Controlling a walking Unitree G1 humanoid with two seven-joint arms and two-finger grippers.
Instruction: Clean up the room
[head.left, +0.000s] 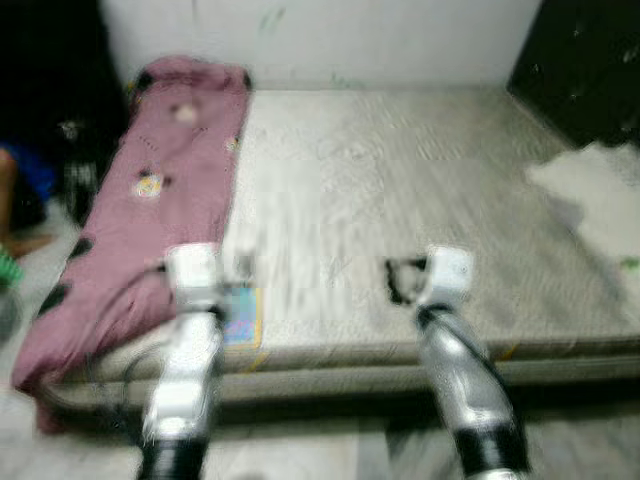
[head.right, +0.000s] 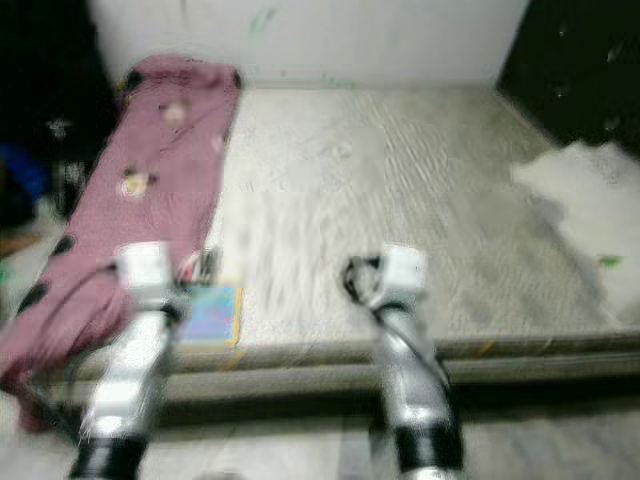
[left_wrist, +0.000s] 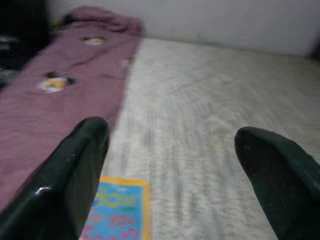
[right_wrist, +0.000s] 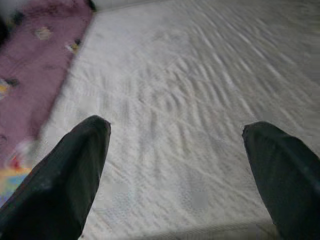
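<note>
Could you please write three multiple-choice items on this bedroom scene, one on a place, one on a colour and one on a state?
1. Where does the blanket lie on the mattress?
A. Along the robot's left edge
B. Across the middle
C. Along the robot's right edge

2. What colour is the blanket?
A. Green
B. Dusty pink
C. Black

3. How do the left end effector and the right end effector stand?
A. Both shut on cloth
B. One open, one shut
C. Both open and empty

Key: 1 A, the blanket runs down the mattress's left side to the near corner. 2 B, the head views and left wrist view show pinkish cloth with small patterns. 3 C, each wrist view shows the black fingers wide apart with only mattress between.
</note>
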